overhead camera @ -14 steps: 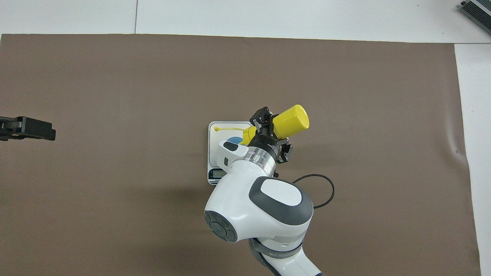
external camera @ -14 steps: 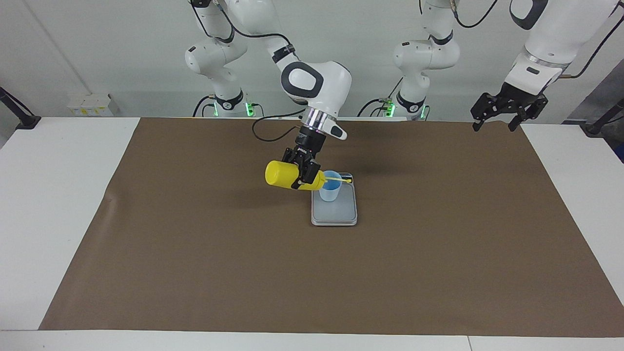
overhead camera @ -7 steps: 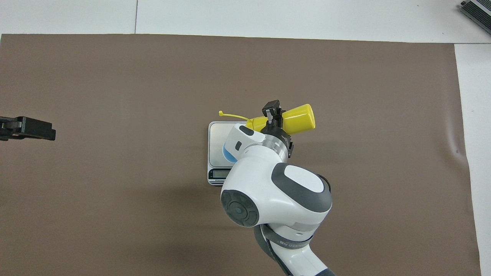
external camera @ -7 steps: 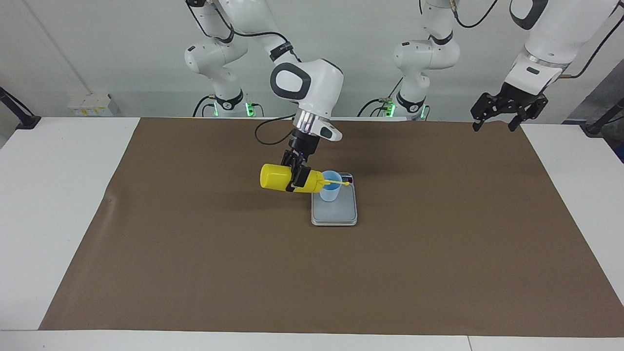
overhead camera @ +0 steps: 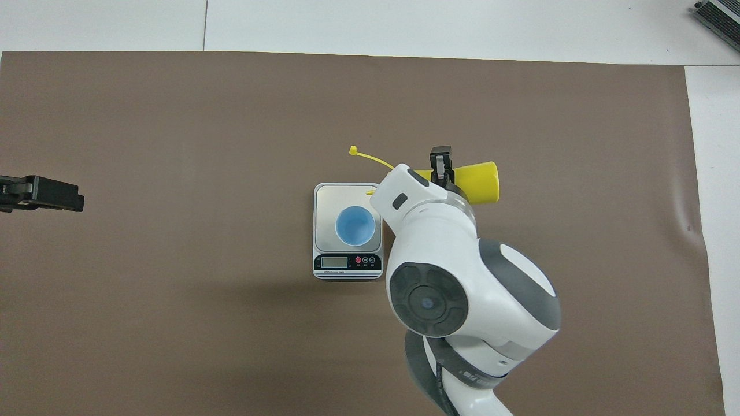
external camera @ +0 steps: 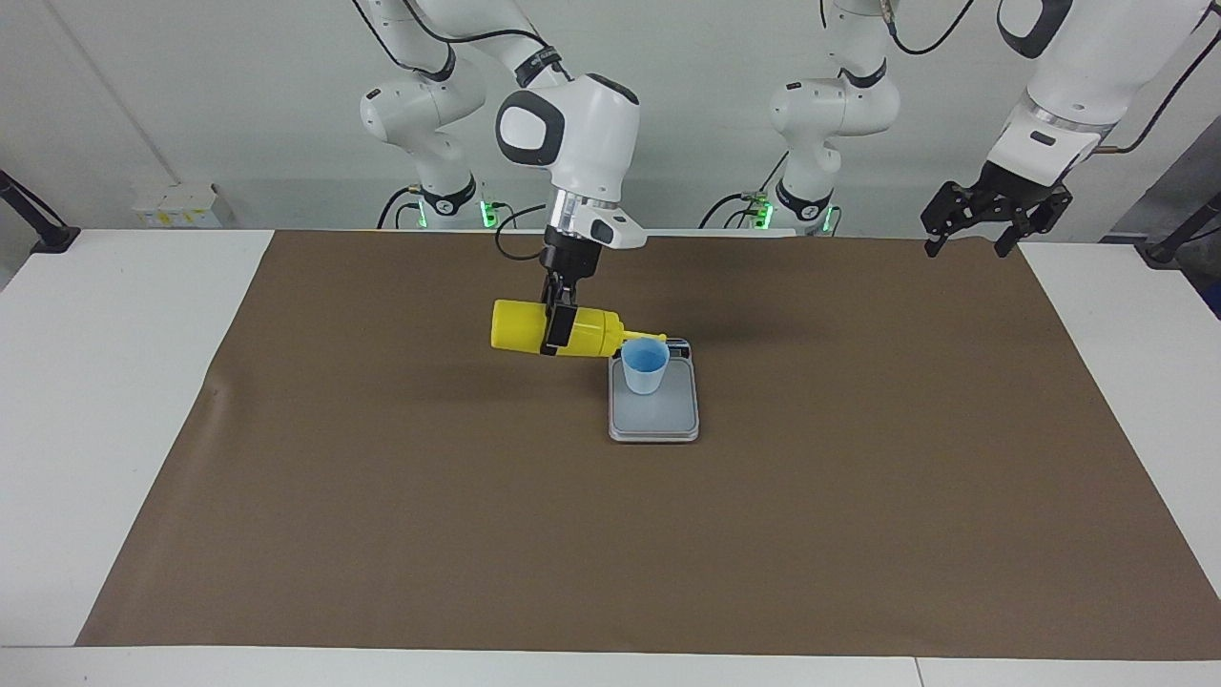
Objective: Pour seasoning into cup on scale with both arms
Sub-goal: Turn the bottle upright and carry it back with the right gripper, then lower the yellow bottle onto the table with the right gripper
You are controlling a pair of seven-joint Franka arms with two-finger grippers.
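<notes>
pouring stage: right gripper point(external camera: 553, 329) clamped on the bright yellow plastic squeeze bottle point(external camera: 520, 327), held sideways, nozzle beside the small pale blue plastic cup point(external camera: 645, 367) on the flat silver-grey scale point(external camera: 654, 420). you can't confirm fill. left gripper point(external camera: 983, 229) released, waiting.

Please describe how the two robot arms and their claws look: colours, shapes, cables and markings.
Both arms are glossy white with rounded joint housings, dark grey oval caps and black cables looped alongside. The right arm has a silver ring at its wrist. The right claw and left claw are black, with two fingers each. Green lights glow at the bases.
</notes>
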